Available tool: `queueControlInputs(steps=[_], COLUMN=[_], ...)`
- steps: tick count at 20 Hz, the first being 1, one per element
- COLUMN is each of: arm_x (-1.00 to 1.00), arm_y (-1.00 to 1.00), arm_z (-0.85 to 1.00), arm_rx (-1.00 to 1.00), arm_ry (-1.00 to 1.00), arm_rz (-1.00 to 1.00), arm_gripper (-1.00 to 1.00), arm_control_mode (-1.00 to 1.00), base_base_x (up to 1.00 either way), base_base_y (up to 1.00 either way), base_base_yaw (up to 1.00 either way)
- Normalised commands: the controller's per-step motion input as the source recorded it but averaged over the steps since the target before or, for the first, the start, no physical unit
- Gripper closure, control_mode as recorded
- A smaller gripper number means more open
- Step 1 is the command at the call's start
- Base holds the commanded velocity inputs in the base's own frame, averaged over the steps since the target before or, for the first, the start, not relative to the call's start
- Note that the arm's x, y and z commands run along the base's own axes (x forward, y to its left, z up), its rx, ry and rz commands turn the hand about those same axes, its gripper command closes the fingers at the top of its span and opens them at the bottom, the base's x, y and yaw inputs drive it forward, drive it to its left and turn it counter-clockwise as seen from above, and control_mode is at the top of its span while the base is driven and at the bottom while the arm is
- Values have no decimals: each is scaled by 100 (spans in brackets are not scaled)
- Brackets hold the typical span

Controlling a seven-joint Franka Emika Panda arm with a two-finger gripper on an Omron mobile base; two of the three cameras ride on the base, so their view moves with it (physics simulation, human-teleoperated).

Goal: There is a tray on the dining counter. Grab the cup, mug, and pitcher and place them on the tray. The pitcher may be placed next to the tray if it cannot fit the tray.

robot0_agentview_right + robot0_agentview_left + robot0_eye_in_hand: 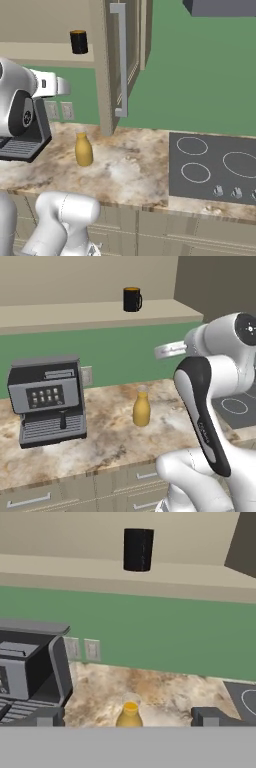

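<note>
My end effector [128,716] hangs spread wide above the smooth yellow-orange bottle-shaped pitcher [142,409] on the marbled stone bench [110,436]; the glossy black mug [132,299] sits on a beige ledge [60,312], apparently unlabelled.

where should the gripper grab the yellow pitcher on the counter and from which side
Probably around the pitcher's round body, just below where it narrows to the neck, coming in level from the front edge of the marbled counter. It stands upright with open counter all round, the coffee machine well to its left, and the open gripper already faces it.
</note>
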Motion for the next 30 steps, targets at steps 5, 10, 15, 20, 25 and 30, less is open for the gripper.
queueControlInputs(steps=[5,10,15,20,25,30], arm_x=[2,0,0,0,4,16], arm_y=[0,0,0,0,-2,-3], arm_z=[23,25,26,35,29,17], arm_rx=[3,2,1,3,2,1], arm_ry=[-3,-10,-11,-9,-3,-4], arm_rz=[0,0,0,0,0,0], arm_gripper=[-100,-100,-100,-100,-100,-100], arm_control_mode=[-100,-100,-100,-100,-100,-100], base_base_x=[0,0,0,0,0,0], base_base_y=[0,0,0,0,0,0], base_base_yaw=[0,0,0,0,0,0])
